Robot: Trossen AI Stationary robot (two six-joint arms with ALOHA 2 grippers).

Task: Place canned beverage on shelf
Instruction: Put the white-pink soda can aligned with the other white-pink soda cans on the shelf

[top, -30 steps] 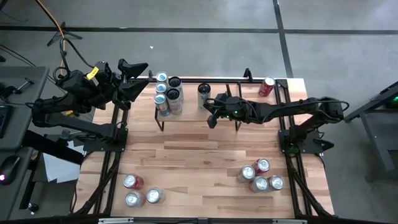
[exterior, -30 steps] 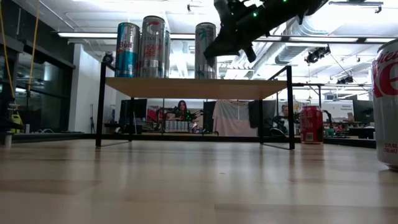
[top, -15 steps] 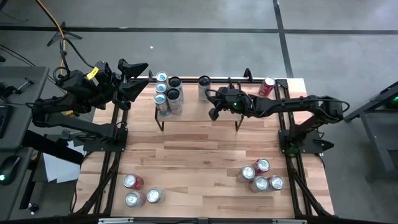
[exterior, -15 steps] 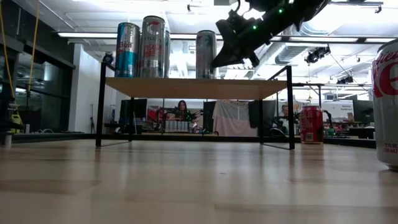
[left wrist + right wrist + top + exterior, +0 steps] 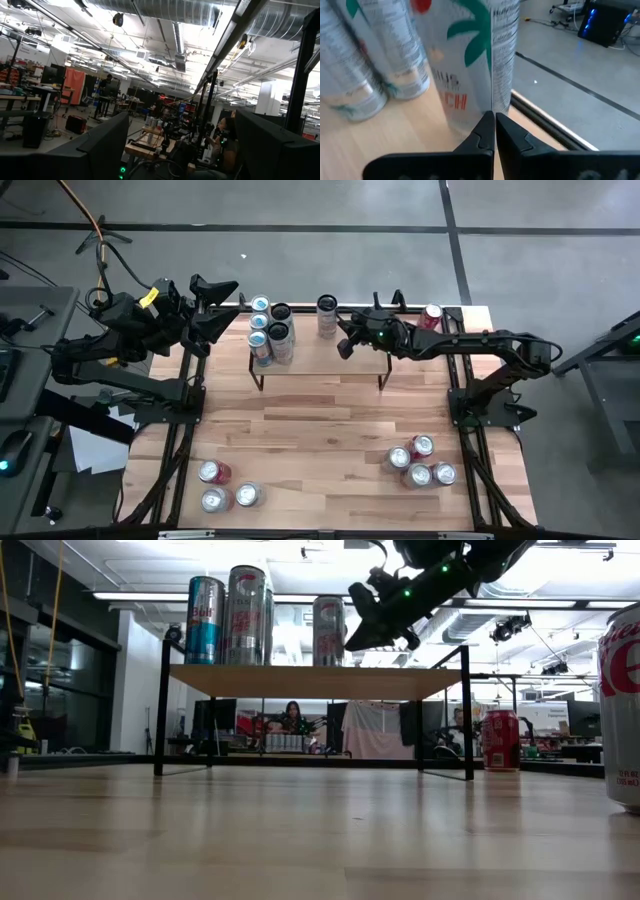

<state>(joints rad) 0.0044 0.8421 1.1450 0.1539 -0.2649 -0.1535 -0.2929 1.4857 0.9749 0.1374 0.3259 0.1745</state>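
Cans crowd one end of the shelf (image 5: pixel 310 350), a low riser with a light wood top on thin black legs, standing at the far side of the wooden table (image 5: pixel 320 430). One tall white can with a green palm print (image 5: pixel 327 316) stands alone at the shelf's back edge, apart from a cluster of tall slim cans (image 5: pixel 268 330) grouped toward the left end.

Just beside the lone can, the right gripper (image 5: pixel 343 346) reaches over the shelf top with its two dark fingers pressed tip to tip, holding nothing (the right wrist view shows the fingertips (image 5: pixel 492 125) meeting directly in front of the palm-print can (image 5: pixel 470 60), with the cluster (image 5: pixel 365 55) off to one side). From table height the same gripper (image 5: pixel 362 630) hangs above the plank, near the can (image 5: pixel 330 630).

The left gripper (image 5: pixel 225 305) waits off the table's far left corner, raised and aimed out into the room, its jaws spread wide and empty.

A red can (image 5: pixel 429 318) stands near the far right corner of the table. Four more cans (image 5: pixel 418 462) sit together at the near right, and three (image 5: pixel 226 488) at the near left. A person (image 5: pixel 292 718) is visible in the room beyond the shelf.
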